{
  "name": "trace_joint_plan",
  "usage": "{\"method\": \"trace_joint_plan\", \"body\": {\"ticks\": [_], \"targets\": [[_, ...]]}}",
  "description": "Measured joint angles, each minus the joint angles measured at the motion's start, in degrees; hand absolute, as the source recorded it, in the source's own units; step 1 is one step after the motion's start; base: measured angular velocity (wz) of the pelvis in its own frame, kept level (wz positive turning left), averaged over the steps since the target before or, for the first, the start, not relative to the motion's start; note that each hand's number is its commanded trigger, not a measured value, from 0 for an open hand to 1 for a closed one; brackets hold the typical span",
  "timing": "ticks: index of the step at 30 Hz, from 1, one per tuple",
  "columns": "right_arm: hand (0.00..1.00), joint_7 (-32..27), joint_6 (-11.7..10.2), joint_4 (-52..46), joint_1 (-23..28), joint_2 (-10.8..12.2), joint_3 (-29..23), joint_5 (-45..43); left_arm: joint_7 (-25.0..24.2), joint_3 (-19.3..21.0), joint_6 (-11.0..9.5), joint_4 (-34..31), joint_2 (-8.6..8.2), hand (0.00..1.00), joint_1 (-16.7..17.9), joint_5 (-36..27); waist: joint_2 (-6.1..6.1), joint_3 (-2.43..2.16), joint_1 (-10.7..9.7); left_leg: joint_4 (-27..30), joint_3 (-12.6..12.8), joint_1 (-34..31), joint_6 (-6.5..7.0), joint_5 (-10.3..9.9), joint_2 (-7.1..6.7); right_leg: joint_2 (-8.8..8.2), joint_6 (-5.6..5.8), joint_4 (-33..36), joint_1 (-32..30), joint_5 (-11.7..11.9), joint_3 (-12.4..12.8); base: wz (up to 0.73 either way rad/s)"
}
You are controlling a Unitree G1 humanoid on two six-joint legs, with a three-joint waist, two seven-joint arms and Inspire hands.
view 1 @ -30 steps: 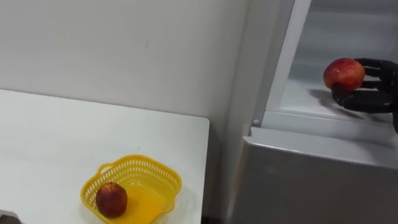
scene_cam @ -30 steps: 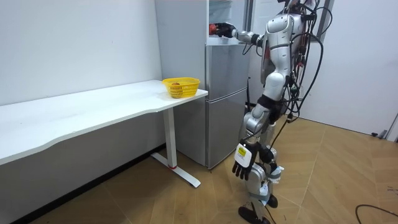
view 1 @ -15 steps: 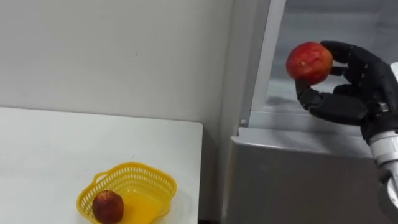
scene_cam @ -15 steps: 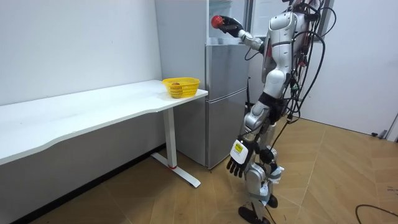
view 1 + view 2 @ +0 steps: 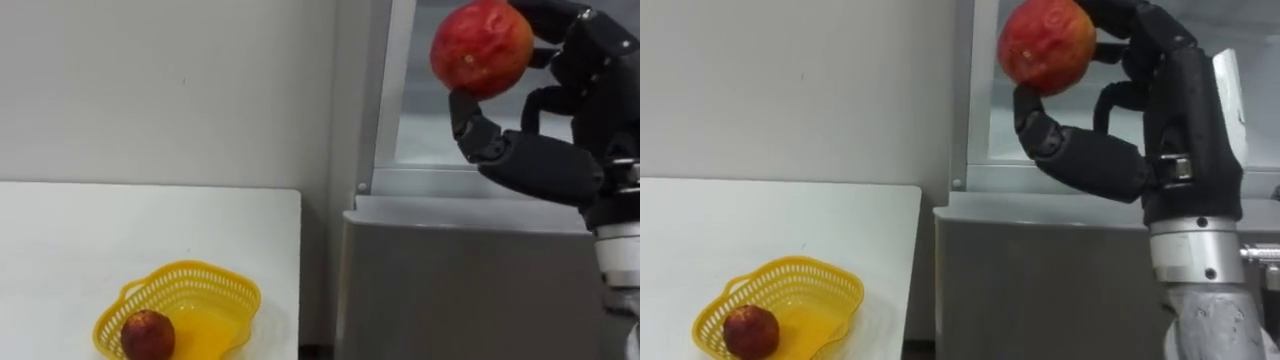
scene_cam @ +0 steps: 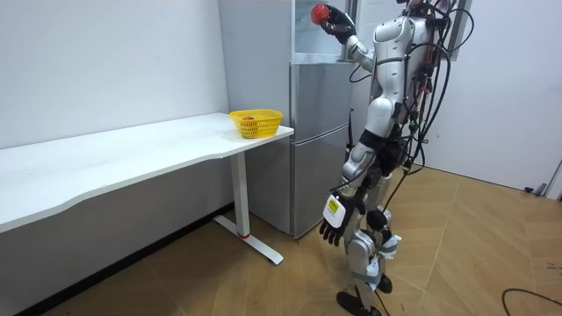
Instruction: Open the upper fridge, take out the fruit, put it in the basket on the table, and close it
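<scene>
Left eye: my right hand [image 5: 545, 165] had raised the apple [image 5: 482, 47] out of the upper fridge compartment [image 5: 425, 120], fingers clasped round it.
Room: my left hand [image 6: 332, 221] hung slack-fingered by my thigh.
Right eye: the yellow basket [image 5: 840, 290] waited on the bench [image 5: 740, 220]; retrieval apparently done.

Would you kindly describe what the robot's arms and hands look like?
The right hand is black and jointed, on a silver cylindrical wrist with screws. The left hand is black too, with a pale tag on its back. Both arms are silver-grey.
</scene>
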Motion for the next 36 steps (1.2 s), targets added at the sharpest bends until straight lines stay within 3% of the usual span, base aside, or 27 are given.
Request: {"method": "trace_joint_plan", "body": {"ticks": [4,10,17,21,24,26,30,36], "targets": [[1.00,3.1,-1.0,-0.7,0.0,1.2,3.1,-2.7,-0.2,-1.2,-0.1,-0.1,-0.61,0.00,-0.6,0.0,0.20,0.06,1.3,-0.1,-0.1,-0.2,0.00,0.0,0.02,0.44,-0.01,-0.1,-0.3,0.0,0.0,0.00],[1.00,7.5,-1.0,-0.8,-0.6,1.6,7.0,-9.0,-1.6,-3.0,-0.2,0.0,-0.64,0.00,-1.0,0.3,-0.13,-0.35,3.2,-0.2,-0.4,-0.8,-0.01,0.0,0.22,0.49,-0.04,0.3,-0.9,0.0,-0.5,0.02],[1.00,11.8,-0.2,2.6,-1.5,2.3,12.5,-11.2,-2.5,-3.1,-0.1,-0.2,-0.41,0.00,-1.5,0.2,-2.20,0.67,6.1,0.1,-0.8,-1.4,-0.04,0.0,0.31,0.29,-0.21,0.2,-1.0,0.1,-1.1,0.02],[1.00,13.5,0.9,5.5,-2.5,2.5,12.7,-12.9,-2.9,-3.1,0.0,-0.3,0.33,0.00,-2.3,0.3,-3.39,0.38,7.0,1.1,-2.4,-3.1,-0.03,0.0,-0.17,-0.33,-0.19,0.4,-1.8,0.1,-2.5,0.20],[1.00,13.5,0.9,10.8,-4.8,2.9,13.4,-13.3,-3.1,-3.2,0.1,-0.3,0.75,0.00,-2.2,0.3,-3.74,0.58,7.9,1.4,-3.0,-3.1,-0.02,0.0,-0.28,-0.47,-0.18,0.4,-1.6,0.1,-3.0,0.09],[1.00,13.4,1.1,17.0,-6.5,3.3,14.6,-13.6,-3.1,-4.0,0.1,-0.4,1.11,0.00,-2.5,0.1,-4.15,0.97,8.4,1.8,-3.7,-3.0,-0.02,0.0,-0.33,-0.50,-0.18,0.2,-1.0,0.1,-3.4,0.16],[1.00,13.4,1.7,24.5,-7.1,3.4,14.9,-17.4,-3.1,-3.9,0.1,-0.3,0.38,0.00,-2.5,0.1,-4.32,1.02,10.6,1.7,-4.4,-3.7,0.00,0.0,-0.47,-0.31,-0.18,0.1,-1.0,0.1,-4.3,0.10],[1.00,13.3,1.8,29.8,-7.2,3.4,14.9,-20.3,-4.4,-3.9,1.0,0.1,0.22,0.00,-1.5,0.0,-4.25,1.05,12.4,1.6,-5.4,-3.9,-0.03,0.0,-0.48,-0.21,-0.17,-0.1,-0.9,0.1,-4.9,0.07]]}}
